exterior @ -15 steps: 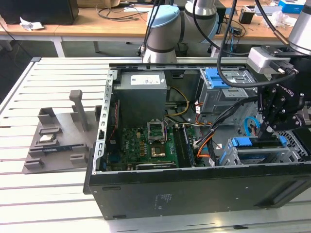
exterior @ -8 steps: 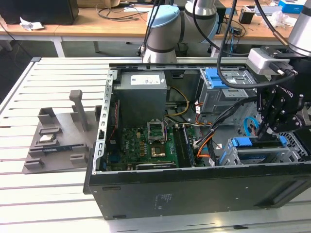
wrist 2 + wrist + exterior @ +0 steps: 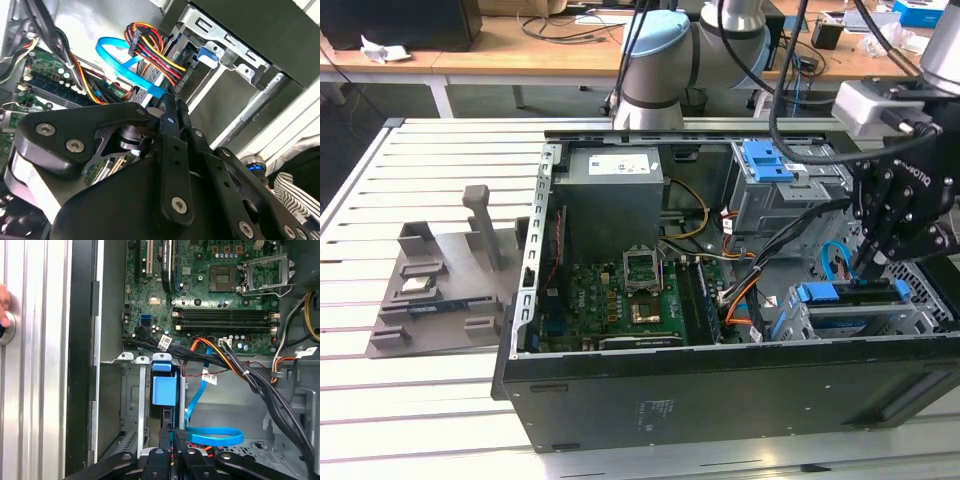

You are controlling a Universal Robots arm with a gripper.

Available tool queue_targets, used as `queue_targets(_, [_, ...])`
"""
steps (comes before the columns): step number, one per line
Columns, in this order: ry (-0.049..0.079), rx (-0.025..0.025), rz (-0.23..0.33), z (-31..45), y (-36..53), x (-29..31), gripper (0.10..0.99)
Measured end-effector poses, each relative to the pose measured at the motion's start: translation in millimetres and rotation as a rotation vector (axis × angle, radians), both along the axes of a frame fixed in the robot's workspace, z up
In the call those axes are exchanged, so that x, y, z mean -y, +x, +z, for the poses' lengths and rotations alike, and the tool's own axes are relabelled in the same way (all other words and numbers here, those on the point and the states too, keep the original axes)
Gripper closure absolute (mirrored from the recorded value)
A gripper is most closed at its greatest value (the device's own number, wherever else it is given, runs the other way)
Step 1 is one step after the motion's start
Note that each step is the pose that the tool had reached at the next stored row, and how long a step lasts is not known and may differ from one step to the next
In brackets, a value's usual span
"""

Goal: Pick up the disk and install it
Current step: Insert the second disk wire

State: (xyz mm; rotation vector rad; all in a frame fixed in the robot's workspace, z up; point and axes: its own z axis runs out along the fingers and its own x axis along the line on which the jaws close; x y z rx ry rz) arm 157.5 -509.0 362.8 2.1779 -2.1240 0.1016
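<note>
Exterior view: the open computer case [image 3: 720, 390] lies on its side on the slatted bench [image 3: 420, 400], and the arm [image 3: 670, 50] reaches over the case's far wall from behind, its wrist bent so the black gripper [image 3: 876, 262] points down into the drive bay at the case's front corner on the exterior view's right. The disk [image 3: 855, 293] stands on edge in the grey drive cage [image 3: 860, 320] there, its blue carrier frame showing along the top, and the fingertips sit right at that upper edge.

In the first wrist view the gripper [image 3: 172, 437] looks straight down on the disk [image 3: 164, 390]: the blue frame and its tab sit in the cage slot beside the case's side wall, and the two black fingers are drawn close together over the disk's narrow edge. Whether they actually pinch it or only rest against it I cannot tell. A flat blue data cable [image 3: 210, 435] loops just beside the fingers, and the motherboard [image 3: 210, 290] fills the case floor beyond. A person's hand [image 3: 4, 305] rests at the bench's edge.
</note>
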Motion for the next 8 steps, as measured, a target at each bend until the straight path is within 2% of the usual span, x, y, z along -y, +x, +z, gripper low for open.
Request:
queue_targets(2, [-0.004, 0.0009, 0.000, 10.3, 0.0, -3.6, 0.922])
queue_targets(3, [-0.005, 0.0012, 0.000, 14.7, 0.0, -4.9, 0.984])
queue_targets(6, [-0.009, 0.0020, 0.000, 29.5, 0.0, -8.2, 0.984])
queue_targets(8, [-0.009, 0.0020, 0.000, 32.7, 0.0, -8.6, 0.984])
